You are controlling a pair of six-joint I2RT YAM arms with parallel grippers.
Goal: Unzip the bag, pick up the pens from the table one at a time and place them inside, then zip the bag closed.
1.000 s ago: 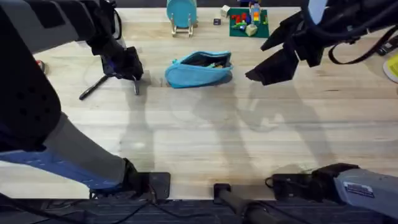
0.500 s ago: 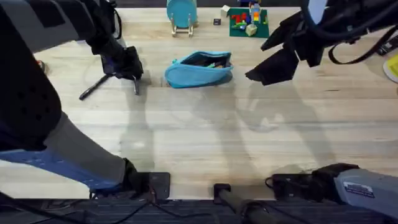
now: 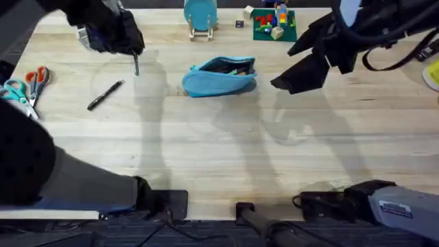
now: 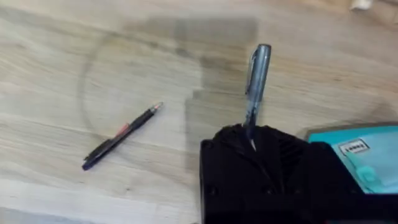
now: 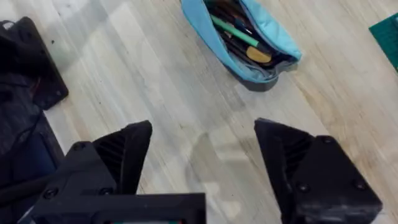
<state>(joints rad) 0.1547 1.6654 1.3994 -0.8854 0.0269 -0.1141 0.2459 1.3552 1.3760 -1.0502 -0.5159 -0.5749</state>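
Note:
The light-blue bag (image 3: 219,76) lies unzipped at the back middle of the table (image 3: 219,151), with pens and a yellow item visible inside it (image 5: 244,38). My left gripper (image 3: 132,49) hovers above the table to the left of the bag, shut on the silver-grey pen (image 3: 136,65), which sticks out past the fingertips (image 4: 256,74). The black pen (image 3: 105,95) lies flat on the wood below it (image 4: 121,135). Right of the bag, my right gripper (image 3: 281,67) hangs open and empty, with its fingers (image 5: 127,149) wide apart.
Orange- and teal-handled scissors (image 3: 27,86) lie at the table's left edge. A teal disc on a wooden stand (image 3: 200,15) and a green plate with toy bricks (image 3: 274,25) stand at the back. A yellow object (image 3: 433,74) sits at the right edge.
My left gripper has risen off the table with the silver-grey pen and moved back and slightly left, uncovering the scissors. The black pen, the bag and the right arm have not moved.

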